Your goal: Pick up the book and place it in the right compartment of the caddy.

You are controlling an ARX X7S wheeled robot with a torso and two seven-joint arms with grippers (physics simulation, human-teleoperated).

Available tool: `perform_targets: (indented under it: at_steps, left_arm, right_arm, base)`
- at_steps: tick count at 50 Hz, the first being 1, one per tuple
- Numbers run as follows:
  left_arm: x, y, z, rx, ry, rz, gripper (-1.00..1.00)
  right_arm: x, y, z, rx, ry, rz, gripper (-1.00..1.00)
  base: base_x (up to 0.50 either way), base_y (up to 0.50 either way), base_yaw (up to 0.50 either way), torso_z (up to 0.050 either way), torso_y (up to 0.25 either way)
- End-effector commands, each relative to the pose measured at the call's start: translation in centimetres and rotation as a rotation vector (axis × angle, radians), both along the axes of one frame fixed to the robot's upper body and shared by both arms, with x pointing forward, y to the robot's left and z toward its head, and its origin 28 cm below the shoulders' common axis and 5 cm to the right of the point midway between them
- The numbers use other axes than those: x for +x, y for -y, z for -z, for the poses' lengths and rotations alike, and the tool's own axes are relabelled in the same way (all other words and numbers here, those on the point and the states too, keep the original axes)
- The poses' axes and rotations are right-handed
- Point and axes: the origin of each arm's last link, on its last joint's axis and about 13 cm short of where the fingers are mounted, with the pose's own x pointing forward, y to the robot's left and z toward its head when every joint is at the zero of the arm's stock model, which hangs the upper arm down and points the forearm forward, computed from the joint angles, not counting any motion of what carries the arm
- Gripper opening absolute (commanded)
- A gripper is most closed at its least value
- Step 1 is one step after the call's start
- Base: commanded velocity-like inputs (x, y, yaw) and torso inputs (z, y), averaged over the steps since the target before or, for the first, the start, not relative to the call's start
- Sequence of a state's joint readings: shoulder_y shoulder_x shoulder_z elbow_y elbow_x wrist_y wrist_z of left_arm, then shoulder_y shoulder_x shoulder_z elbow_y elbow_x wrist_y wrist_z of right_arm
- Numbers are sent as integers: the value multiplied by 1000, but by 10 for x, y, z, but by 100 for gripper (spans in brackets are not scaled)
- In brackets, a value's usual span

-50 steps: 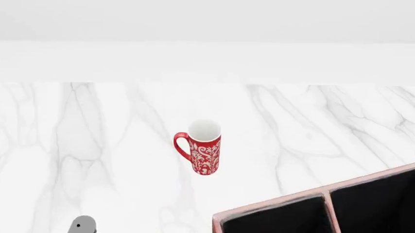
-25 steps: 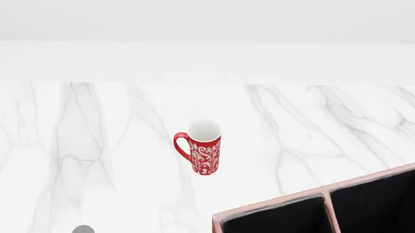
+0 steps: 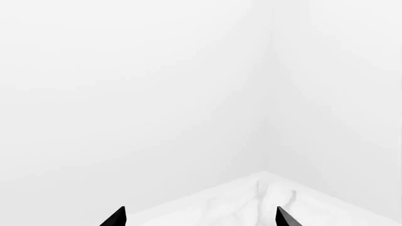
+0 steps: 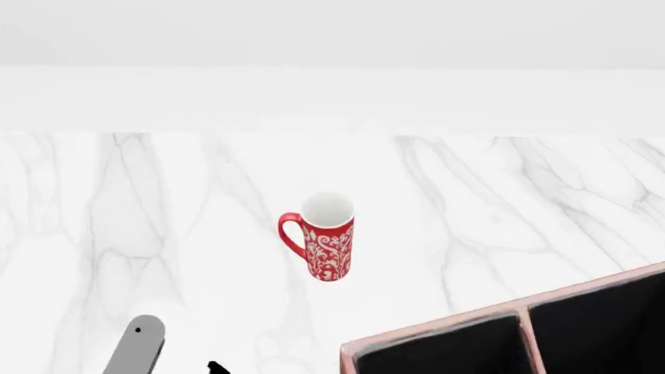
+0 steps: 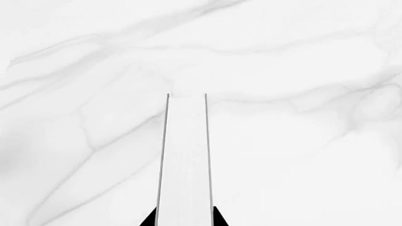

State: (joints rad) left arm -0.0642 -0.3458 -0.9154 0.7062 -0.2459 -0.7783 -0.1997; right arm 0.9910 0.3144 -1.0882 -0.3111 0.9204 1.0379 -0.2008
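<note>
My right end effector [image 5: 183, 221] pinches the book [image 5: 184, 160] by its covers, page edges facing the camera, long axis pointing straight out over the tabletop [image 4: 499, 202], while the caddy [image 4: 519, 312] sits at the near right corner and my left end effector [image 3: 199, 219] hangs spread.

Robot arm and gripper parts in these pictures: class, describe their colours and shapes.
In the head view, the right arm is a light grey rounded link with a black part beside it. The left gripper has black pointed fingertips. The right gripper fingertips are black too.
</note>
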Motion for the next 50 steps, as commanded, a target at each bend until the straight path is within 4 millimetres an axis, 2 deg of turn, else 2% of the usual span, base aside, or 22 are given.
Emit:
perform_targets:
  at_steps: [1, 6, 9, 13, 16, 24, 31, 33, 44, 50]
  left_arm:
    - [1, 1, 0, -1, 0, 4, 100]
    - [0, 0, 0, -1, 3, 2, 100]
    - [1, 0, -1, 1, 0, 3, 100]
    - [2, 1, 0, 2, -2, 7, 100]
    - [3, 1, 0, 1, -3, 9, 100]
    - [4, 1, 0, 2, -3, 12, 100]
    - [4, 1, 1, 1, -6, 10, 100]
    - [5, 2, 1, 3, -6, 13, 100]
    - [5, 1, 1, 1, -7, 11, 100]
    - [5, 1, 1, -1, -8, 11, 100]
  right_arm:
    - [2, 0, -24, 52, 80, 59, -100]
    - [4, 0, -31, 64, 92, 80, -100]
    - [7, 1, -45, 80, 125, 128, -100]
    - [6, 3, -78, 113, 156, 161, -100]
    - [4, 4, -95, 124, 190, 172, -100]
    - [5, 7, -128, 148, 218, 235, -100]
    - [17, 19, -149, 186, 256, 332, -100]
    - [27, 28, -162, 217, 269, 407, -100]
    - [43, 55, -189, 258, 307, 594, -100]
    - [51, 77, -202, 303, 316, 727, -100]
  base:
    - [0, 0, 0, 0, 0]
    - [0, 0, 0, 0, 0]
    - [0, 0, 0, 0, 0]
    - [0, 0, 0, 0, 0]
    - [0, 0, 0, 0, 0]
    - [0, 0, 0, 0, 0]
    - [0, 0, 0, 0, 1]
    - [0, 0, 0, 0, 0]
    - [0, 0, 0, 0, 1]
    - [0, 0, 0, 0, 2]
